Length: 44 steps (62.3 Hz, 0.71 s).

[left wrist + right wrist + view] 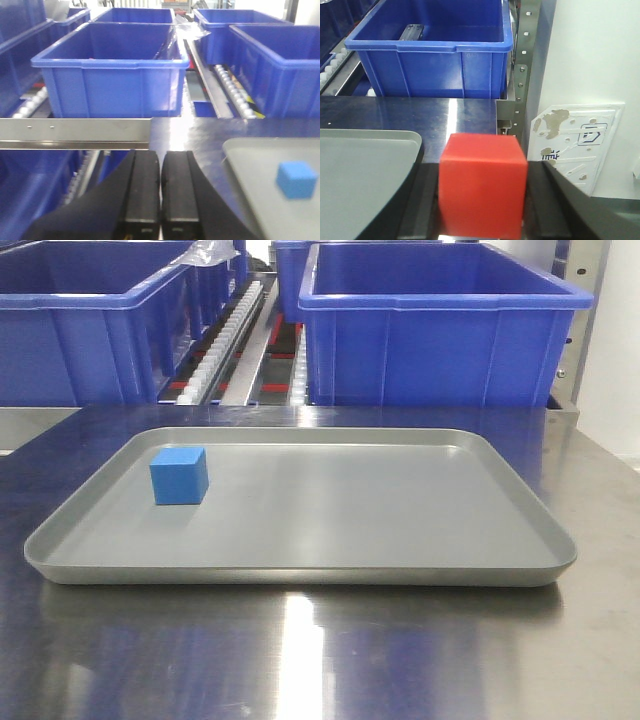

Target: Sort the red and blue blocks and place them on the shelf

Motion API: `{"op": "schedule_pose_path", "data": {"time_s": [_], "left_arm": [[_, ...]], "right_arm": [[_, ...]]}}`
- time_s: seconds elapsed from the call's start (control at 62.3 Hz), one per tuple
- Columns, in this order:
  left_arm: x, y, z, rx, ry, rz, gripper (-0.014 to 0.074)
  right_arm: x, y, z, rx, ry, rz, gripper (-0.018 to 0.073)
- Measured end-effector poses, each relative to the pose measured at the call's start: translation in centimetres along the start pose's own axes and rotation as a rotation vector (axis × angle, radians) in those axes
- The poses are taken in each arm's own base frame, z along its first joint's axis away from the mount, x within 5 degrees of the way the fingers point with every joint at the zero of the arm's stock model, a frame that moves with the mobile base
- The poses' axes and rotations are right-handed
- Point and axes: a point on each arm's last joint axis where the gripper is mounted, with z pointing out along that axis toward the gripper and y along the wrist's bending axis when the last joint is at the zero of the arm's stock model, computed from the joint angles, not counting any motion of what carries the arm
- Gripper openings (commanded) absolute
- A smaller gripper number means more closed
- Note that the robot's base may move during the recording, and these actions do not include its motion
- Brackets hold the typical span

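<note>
Right jaws clenched the red block (pixel 482 185) between them, the shelf (pixel 521 65) ahead; left jaws were pressed together empty, the blue block (pixel 296 179) lying ahead to their right on the tray (pixel 250 170).

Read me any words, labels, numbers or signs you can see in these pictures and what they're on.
No text is readable.
Scuffed white panel right of the grey steel shelf post: a boxed symbol and dark marks, too blurred to read.
</note>
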Motion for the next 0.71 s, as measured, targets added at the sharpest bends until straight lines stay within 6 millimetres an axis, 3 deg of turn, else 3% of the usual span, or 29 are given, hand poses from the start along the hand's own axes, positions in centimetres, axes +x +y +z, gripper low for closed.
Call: {"op": "schedule_pose_path", "data": {"time_s": [0.112,0.289,0.514,0.706], "left_arm": [[-3.3,-0.2,1.0,0.0,0.037,-0.112,0.0125],[-6.0,-0.2,3.9,-0.041,0.22,-0.229,0.0125],[-6.7,-0.4,9.7,-0.122,0.545,-0.211,0.0127],[-6.4,-3.3,14.8,-0.11,0.796,-0.118,0.0128]], "right_arm": [[0.0,0.0,0.0,0.0,0.0,0.0,0.0052],[0.0,0.0,0.0,0.0,0.0,0.0,0.0052],[0.0,0.0,0.0,0.0,0.0,0.0,0.0052],[0.0,0.0,0.0,0.0,0.0,0.0,0.0052]]}}
